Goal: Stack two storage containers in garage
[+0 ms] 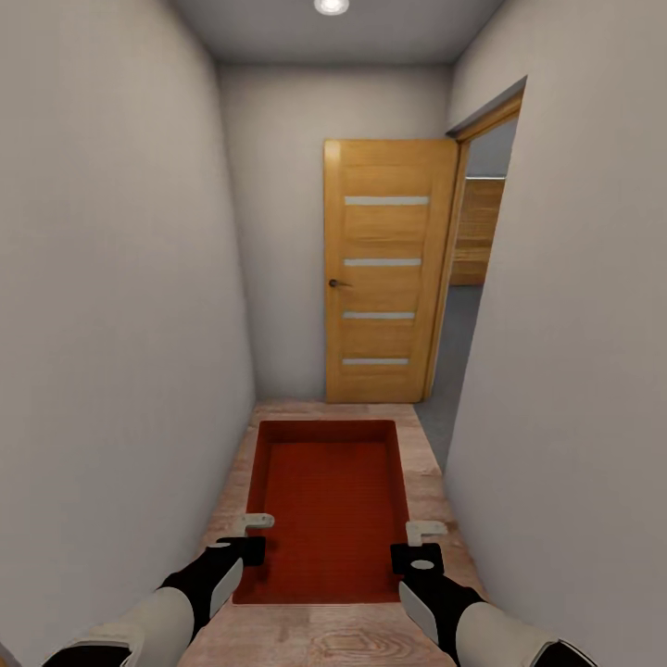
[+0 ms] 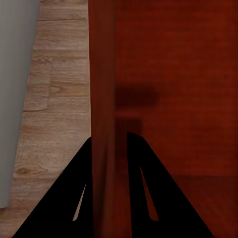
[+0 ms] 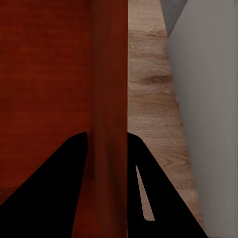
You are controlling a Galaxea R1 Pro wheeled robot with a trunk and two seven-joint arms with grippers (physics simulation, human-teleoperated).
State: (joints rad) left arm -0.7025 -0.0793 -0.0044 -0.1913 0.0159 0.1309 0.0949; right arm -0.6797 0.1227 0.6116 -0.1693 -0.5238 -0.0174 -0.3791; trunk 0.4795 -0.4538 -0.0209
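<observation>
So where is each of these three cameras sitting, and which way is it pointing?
Head view: up on the robot's head, facing forward and down a narrow corridor toward a wooden door; both arms and the red bin carried between them show.
Left wrist view: on the left arm, looking along the left claw, whose fingers straddle the bin's wall.
Right wrist view: on the right arm, looking along the right claw, also astride a bin wall.
Shared: all three show the red bin and the wood-plank floor.
</observation>
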